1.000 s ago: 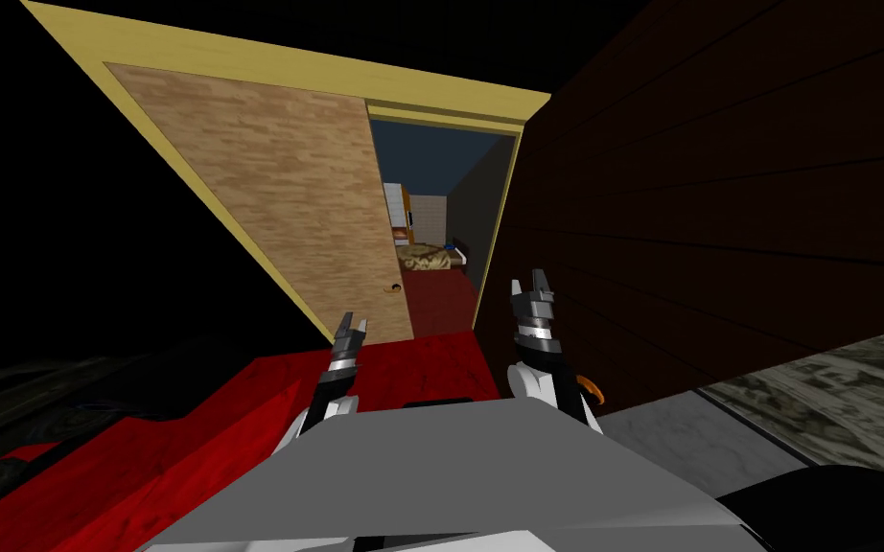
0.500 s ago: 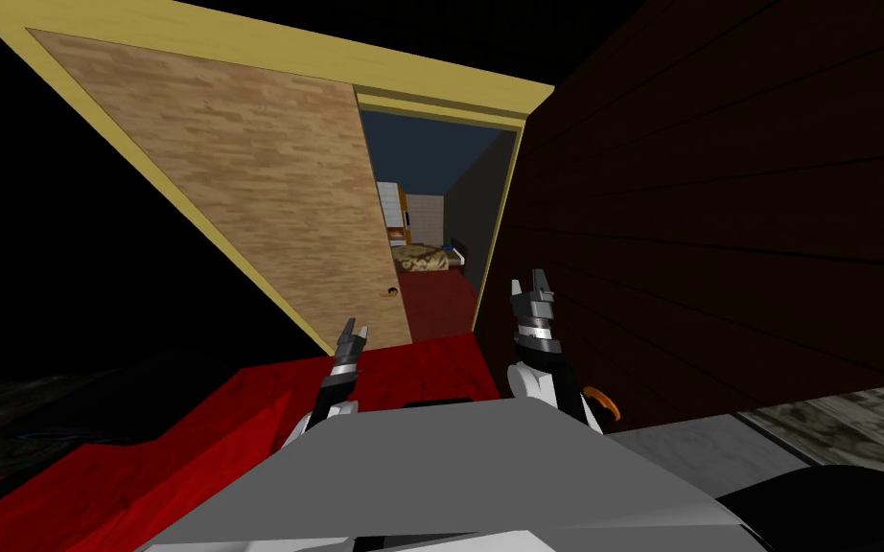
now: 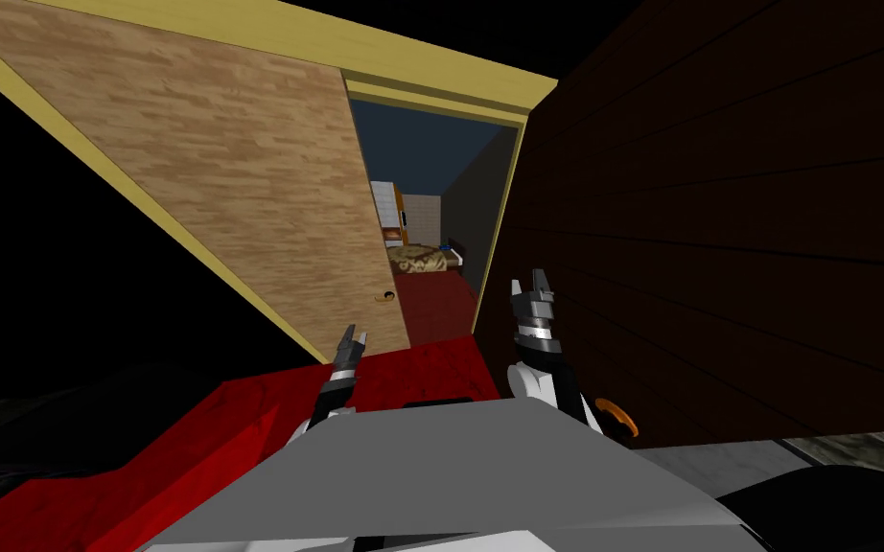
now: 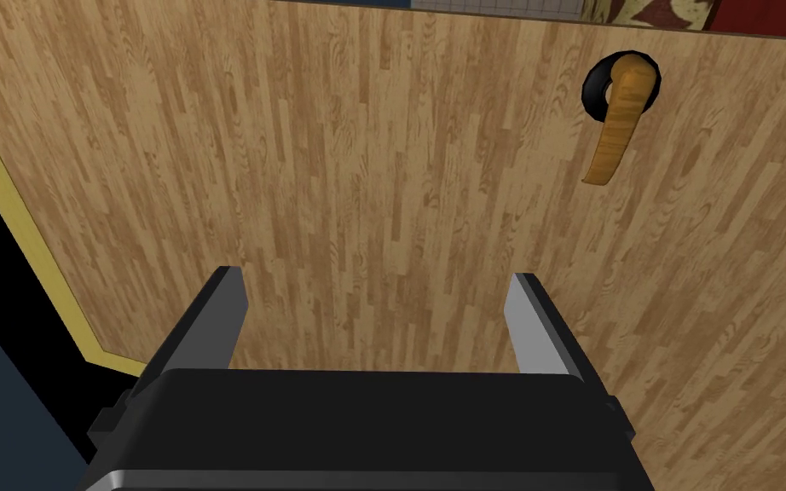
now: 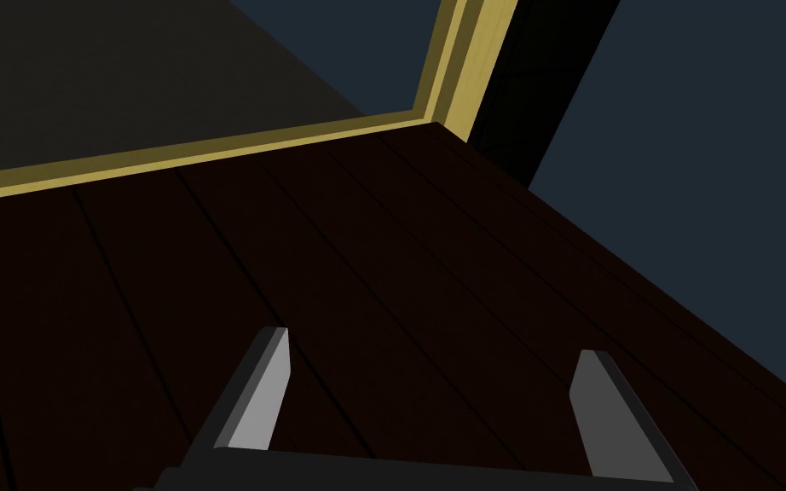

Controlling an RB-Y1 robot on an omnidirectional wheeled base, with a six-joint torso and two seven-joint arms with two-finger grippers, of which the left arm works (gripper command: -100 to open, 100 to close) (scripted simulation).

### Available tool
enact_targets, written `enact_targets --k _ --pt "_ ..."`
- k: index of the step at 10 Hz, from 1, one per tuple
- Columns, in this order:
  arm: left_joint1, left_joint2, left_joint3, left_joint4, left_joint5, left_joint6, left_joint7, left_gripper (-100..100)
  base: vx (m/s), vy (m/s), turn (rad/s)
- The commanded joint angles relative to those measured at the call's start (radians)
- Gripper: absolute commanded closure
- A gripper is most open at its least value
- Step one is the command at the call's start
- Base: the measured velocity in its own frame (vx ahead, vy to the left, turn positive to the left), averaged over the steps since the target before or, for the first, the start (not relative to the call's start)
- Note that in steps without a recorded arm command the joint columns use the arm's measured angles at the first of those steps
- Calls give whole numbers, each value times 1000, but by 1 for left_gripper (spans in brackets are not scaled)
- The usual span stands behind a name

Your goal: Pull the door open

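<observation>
I'm looking at a door (image 3: 239,163) that is showing pale tan wood grain in short staggered planks. Its lever handle (image 4: 617,119) is showing amber grain on a black round rose. The frame (image 3: 430,77) is reading mustard yellow, the floor (image 3: 430,359) is showing red wood grain, and the wall (image 3: 718,220) is running very dark brown in horizontal boards.

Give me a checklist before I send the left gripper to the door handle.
1. Open left gripper: ok.
2. Visible handle: ok, orange-brown lever on the wooden door.
3. Lever between the fingers: not ok, it lies off beyond one finger.
4. Parked right gripper: ok, open, facing the dark wall.
5. Door ajar: ok, a gap shows at the frame.
6. Fingertip distance to door: cannot tell.
</observation>
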State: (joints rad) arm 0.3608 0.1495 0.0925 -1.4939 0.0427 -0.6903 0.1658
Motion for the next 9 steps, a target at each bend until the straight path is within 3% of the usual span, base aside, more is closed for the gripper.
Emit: enact_targets --k 1,9 --pt "-8 4 3 37 1 -7 1 -100 86 26 -41" --pt "-39 23 16 215 9 -50 11 -100 98 22 -45"
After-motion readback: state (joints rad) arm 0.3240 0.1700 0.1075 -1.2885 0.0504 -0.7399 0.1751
